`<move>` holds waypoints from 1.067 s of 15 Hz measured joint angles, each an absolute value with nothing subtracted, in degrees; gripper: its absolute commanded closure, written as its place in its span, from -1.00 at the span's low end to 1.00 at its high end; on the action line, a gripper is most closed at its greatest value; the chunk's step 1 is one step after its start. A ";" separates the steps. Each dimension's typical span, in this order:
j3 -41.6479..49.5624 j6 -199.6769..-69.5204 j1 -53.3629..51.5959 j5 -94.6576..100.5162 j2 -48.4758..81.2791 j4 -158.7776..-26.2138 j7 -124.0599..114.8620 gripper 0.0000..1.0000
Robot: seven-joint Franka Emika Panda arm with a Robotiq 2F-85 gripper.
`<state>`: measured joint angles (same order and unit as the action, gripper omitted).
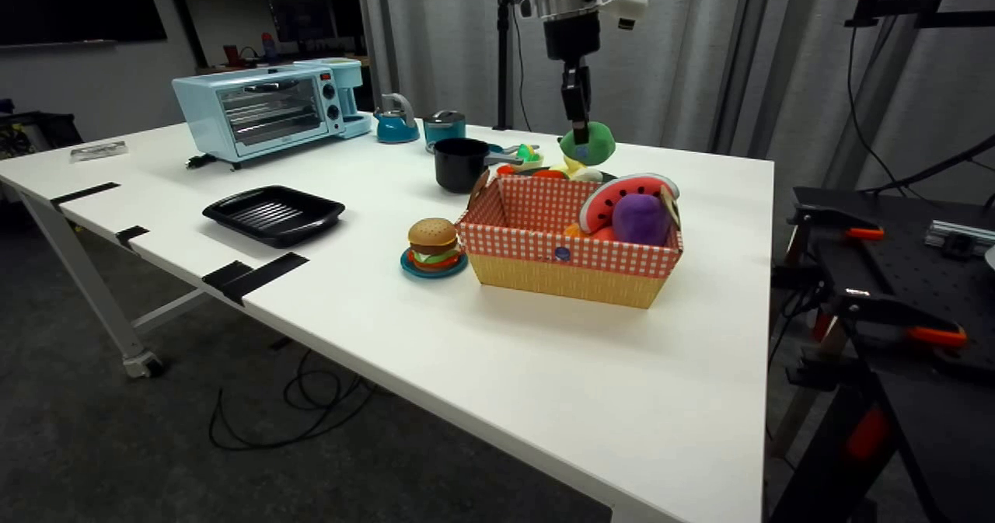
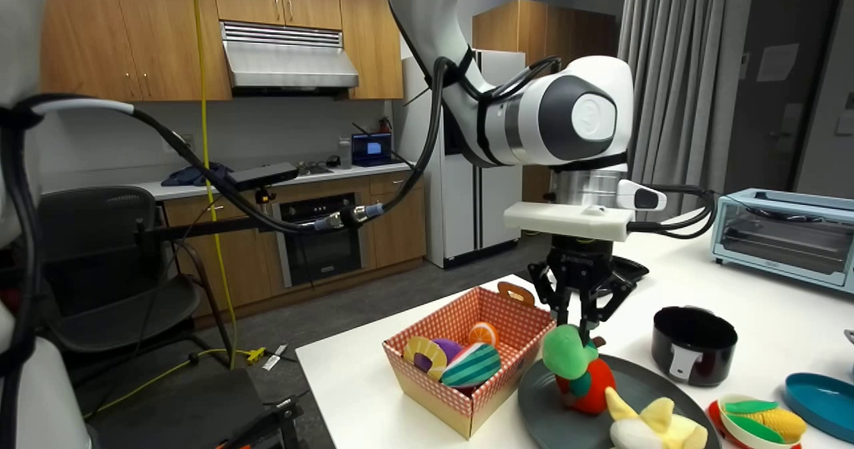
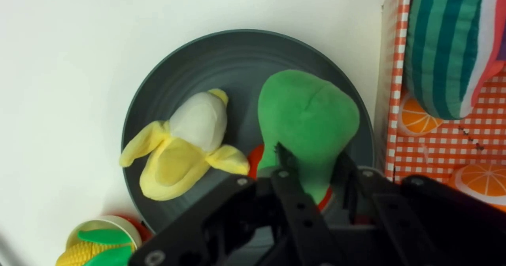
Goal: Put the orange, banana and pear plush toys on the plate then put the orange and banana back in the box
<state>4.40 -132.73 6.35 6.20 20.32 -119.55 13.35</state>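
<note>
Over the dark grey plate (image 3: pixel 237 54), the gripper (image 2: pixel 574 324) is clamped on the green pear plush toy (image 3: pixel 308 112), holding it by the narrow end; whether the pear touches the toy beneath, I cannot tell. Lying on the plate is the banana plush toy (image 3: pixel 184 147), its yellow flaps spread, one of them lapping the rim in the wrist view. Also on the plate, largely hidden by the pear in that view, sits a red plush toy (image 2: pixel 590 389) with a green patch. Just beside the plate stands the red-and-white checked box (image 2: pixel 430 402); two orange slices (image 3: pixel 484 181), a watermelon slice (image 3: pixel 440 52) with its striped rind toward the plate, and a purple plush toy (image 1: pixel 641 220) are inside. By another part of the plate's rim is a pale bowl (image 3: pixel 104 221) with a corn cob (image 3: pixel 83 253) in it. Near the plate stands a black saucepan (image 2: pixel 704 347), and somewhat farther from it lies a teal dish (image 2: pixel 820 399). Apart from the plate, near one end of the box, a hamburger (image 1: pixel 434 242) rests on a small blue saucer (image 1: pixel 435 273). Well apart from the plate, on the same white table (image 1: pixel 404 329), are a lidded blue pot (image 1: pixel 445 128), a blue kettle (image 1: pixel 397 128), a black grill pan (image 1: pixel 274 216) and a pale blue toaster oven (image 1: pixel 268 111). Far behind the plate, in an exterior view, are wooden cabinets (image 2: pixel 87 35), a range hood (image 2: pixel 287 62) and a white refrigerator (image 2: pixel 460 199).
</note>
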 measured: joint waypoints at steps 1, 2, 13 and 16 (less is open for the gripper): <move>4.40 -132.73 6.37 6.11 20.36 -119.55 13.30 -0.33; 4.40 -132.73 6.38 6.05 20.38 -119.55 13.27 -0.47; 4.18 -132.73 6.31 6.00 20.44 -119.32 13.05 -1.00; 4.03 -132.73 6.17 6.06 20.83 -118.01 13.05 -1.00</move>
<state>4.03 -132.73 6.17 6.06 20.83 -118.01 13.05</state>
